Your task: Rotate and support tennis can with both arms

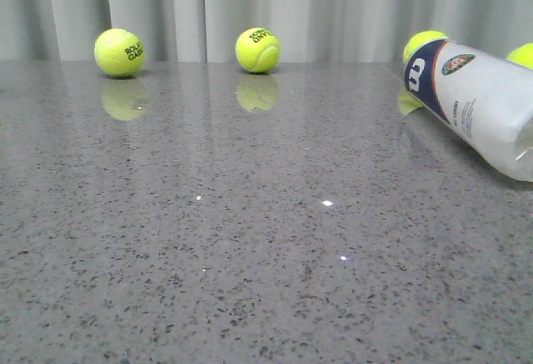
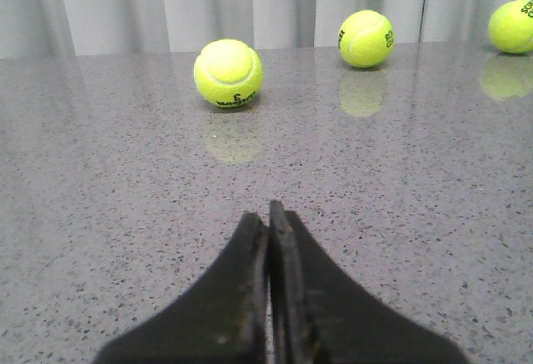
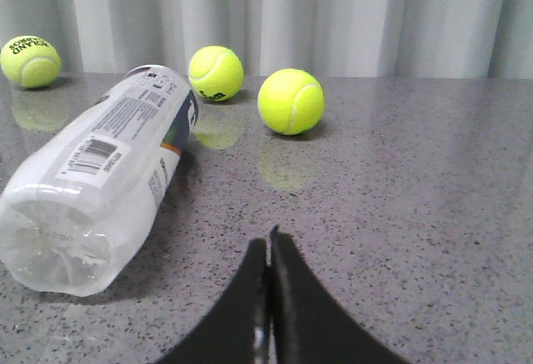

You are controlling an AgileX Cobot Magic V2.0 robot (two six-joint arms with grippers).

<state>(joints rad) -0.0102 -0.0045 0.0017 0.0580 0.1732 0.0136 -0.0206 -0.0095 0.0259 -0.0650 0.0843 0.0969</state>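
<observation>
The tennis can point(image 1: 475, 102) lies on its side at the right of the grey table, its navy end with the white "W" pointing to the back left. In the right wrist view the tennis can point(image 3: 100, 177) shows its clear end and barcode label, off to one side of my right gripper point(image 3: 268, 243). That gripper is shut with nothing in it and does not touch the can. My left gripper point(image 2: 268, 214) is shut too, empty, over bare table. Neither arm shows in the front view.
Two yellow-green tennis balls point(image 1: 119, 52) point(image 1: 257, 50) rest at the back of the table by a pale curtain. Two more balls point(image 1: 425, 43) point(image 1: 523, 54) sit behind the can. The left wrist view holds three balls, the nearest ball point(image 2: 227, 73) ahead of the fingers.
</observation>
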